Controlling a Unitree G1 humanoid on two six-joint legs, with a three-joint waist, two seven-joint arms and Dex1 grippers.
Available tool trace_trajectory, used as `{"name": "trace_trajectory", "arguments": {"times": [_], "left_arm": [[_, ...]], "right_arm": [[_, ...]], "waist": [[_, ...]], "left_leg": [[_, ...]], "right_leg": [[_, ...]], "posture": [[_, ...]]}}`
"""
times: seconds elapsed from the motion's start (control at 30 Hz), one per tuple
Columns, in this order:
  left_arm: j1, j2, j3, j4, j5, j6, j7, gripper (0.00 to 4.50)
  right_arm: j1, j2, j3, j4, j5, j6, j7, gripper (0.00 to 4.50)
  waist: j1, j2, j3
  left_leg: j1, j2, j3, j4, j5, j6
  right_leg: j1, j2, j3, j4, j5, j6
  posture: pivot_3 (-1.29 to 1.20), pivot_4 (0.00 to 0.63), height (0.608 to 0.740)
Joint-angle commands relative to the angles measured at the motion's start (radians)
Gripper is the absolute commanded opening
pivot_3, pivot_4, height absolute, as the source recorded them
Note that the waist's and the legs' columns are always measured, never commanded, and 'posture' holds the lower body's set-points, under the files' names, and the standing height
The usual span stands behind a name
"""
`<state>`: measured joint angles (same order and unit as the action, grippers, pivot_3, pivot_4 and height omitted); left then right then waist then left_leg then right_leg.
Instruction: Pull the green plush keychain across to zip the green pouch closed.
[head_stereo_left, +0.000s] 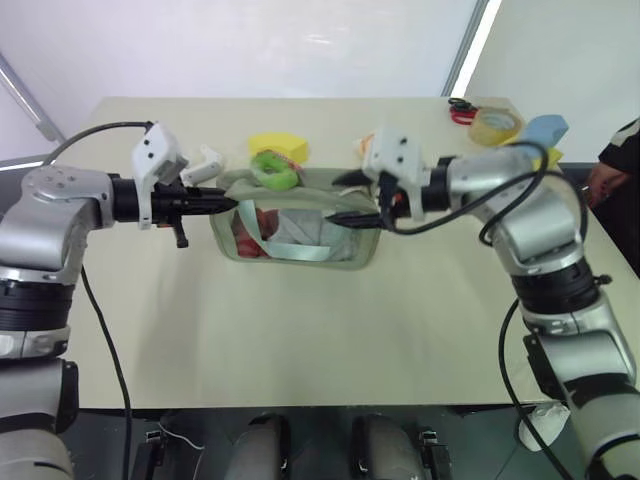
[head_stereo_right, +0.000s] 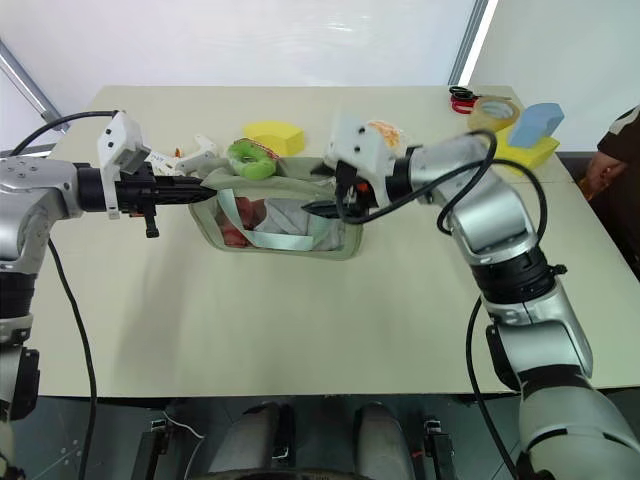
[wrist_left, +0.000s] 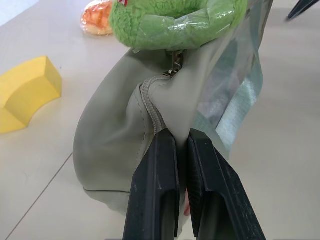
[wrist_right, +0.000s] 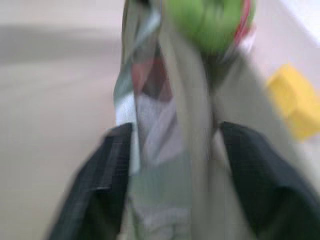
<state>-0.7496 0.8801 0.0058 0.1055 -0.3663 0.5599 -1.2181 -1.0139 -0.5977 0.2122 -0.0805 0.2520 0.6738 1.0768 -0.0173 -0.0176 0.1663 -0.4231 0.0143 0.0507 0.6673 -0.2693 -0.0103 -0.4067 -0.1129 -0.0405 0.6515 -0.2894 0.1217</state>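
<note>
The small lime-green fuzzy plush keychain (head_stereo_left: 274, 167) sits at the pale sage fabric pouch's (head_stereo_left: 300, 232) eleven o'clock end; soft, squashy, I'd pinch its middle. Left gripper (wrist_left: 182, 145) jaws clamp the pouch; right gripper (wrist_right: 175, 150) jaws apart.

Soft, even light falls from above and behind, where a bright white backdrop and a glowing strip (head_stereo_left: 478, 45) wash out the far edge of my head views, and the pale surface (head_stereo_left: 300, 330) carries only faint, diffuse shadows. My left wrist view is crisp on the black fingers (wrist_left: 157, 190) and the fabric they pinch, softening towards the far objects. My right wrist view is smeared throughout by motion blur.
</note>
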Motion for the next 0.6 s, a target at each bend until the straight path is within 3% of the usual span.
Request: {"name": "trace_trajectory", "arguments": {"times": [0.03,0.27,0.57,0.6], "left_arm": [[-0.02,0.001,-0.007,0.001,0.008,-0.008,-0.004,0.0],[-0.027,-0.019,-0.007,0.002,0.012,-0.007,0.009,0.0],[-0.017,-0.018,0.003,-0.019,0.0,0.005,0.012,0.0],[-0.016,-0.018,0.003,-0.018,0.001,0.003,0.014,0.0]], "right_arm": [[-0.09,0.059,-0.048,-0.001,0.053,0.014,-0.024,2.97],[-0.112,0.194,0.03,0.088,0.008,-0.061,-0.071,2.97],[-0.133,0.225,0.092,0.234,-0.089,-0.164,-0.078,2.97],[-0.133,0.224,0.096,0.24,-0.098,-0.173,-0.075,2.73]], "waist": [[-0.001,0.0,0.0],[0.003,0.0,0.0],[0.0,0.0,0.0],[0.0,0.0,0.0]], "left_leg": [[0.0,0.0,0.0,0.0,0.0,0.0],[0.0,-0.001,0.0,0.0,0.0,0.0],[0.0,-0.001,0.0,0.0,0.0,0.0],[0.0,-0.001,0.0,0.0,0.0,0.0]], "right_leg": [[0.0,0.0,0.0,0.0,0.0,0.0],[0.0,0.0,0.0,0.001,0.0,0.0],[0.0,-0.001,0.0,0.001,0.0,0.0],[0.0,-0.001,0.0,0.001,0.0,0.0]], "posture": [[0.0,0.15,0.74],[0.0,0.15,0.74],[0.0,0.15,0.74],[0.0,0.15,0.74]]}}
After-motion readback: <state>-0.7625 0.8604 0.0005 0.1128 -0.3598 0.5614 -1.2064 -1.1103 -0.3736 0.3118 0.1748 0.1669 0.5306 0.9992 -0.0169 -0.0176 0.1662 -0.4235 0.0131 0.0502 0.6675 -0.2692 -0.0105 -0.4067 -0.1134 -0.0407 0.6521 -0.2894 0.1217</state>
